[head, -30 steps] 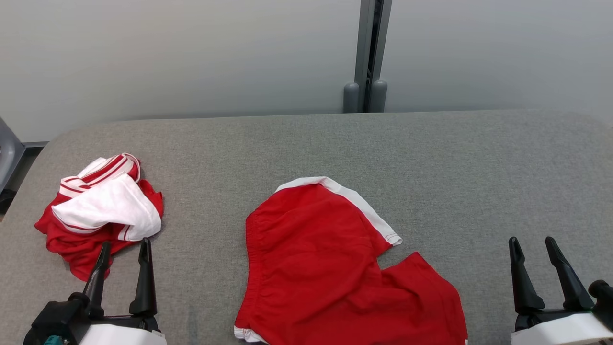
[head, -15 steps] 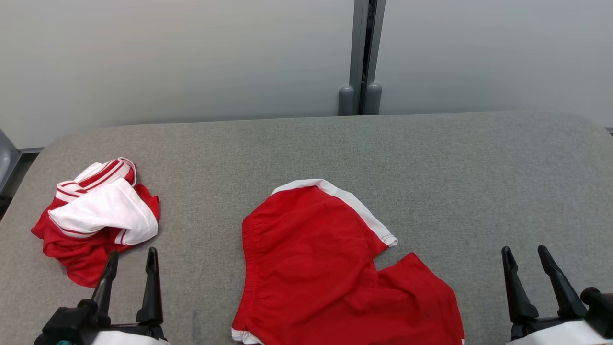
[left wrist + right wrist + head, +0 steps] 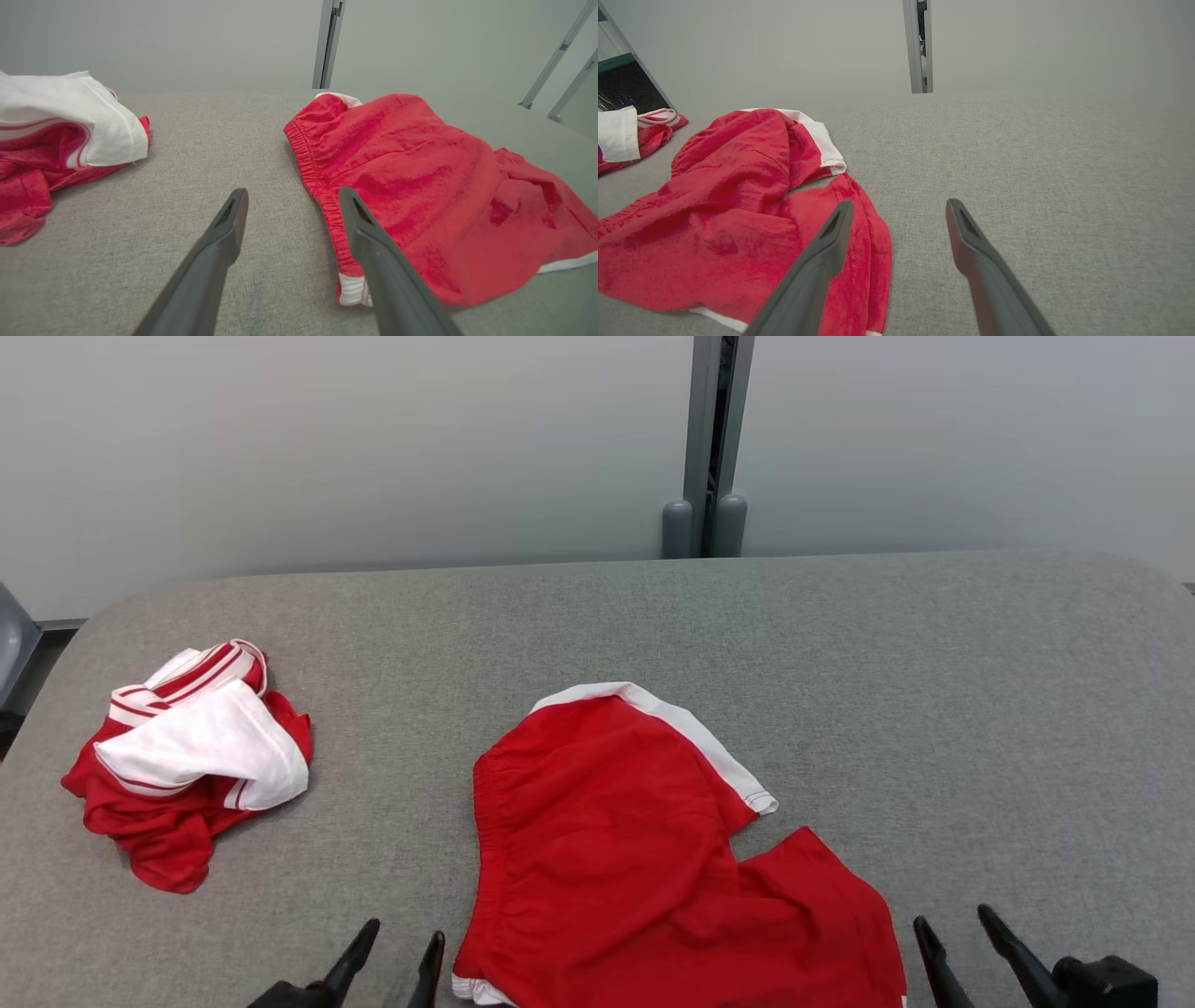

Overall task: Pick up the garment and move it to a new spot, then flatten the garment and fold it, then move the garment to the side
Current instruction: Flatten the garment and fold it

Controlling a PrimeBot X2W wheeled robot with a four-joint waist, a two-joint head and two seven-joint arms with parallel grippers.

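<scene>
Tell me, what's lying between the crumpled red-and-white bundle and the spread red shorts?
Nothing: bare grey surface between bundle and shorts, seen in the head view; the left hand points into that gap.

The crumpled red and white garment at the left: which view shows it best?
The head view: the crumpled red and white garment lies whole there, seen from above. The left wrist view cuts it at the edge; the right wrist view shows a small part.

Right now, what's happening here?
Nothing is held. The red shorts lie rumpled, not yet folded, in the middle of the table. Both grippers are open: the left gripper by the waistband corner, the right gripper by the leg hem. A second red-and-white garment sits bunched at far left.
</scene>
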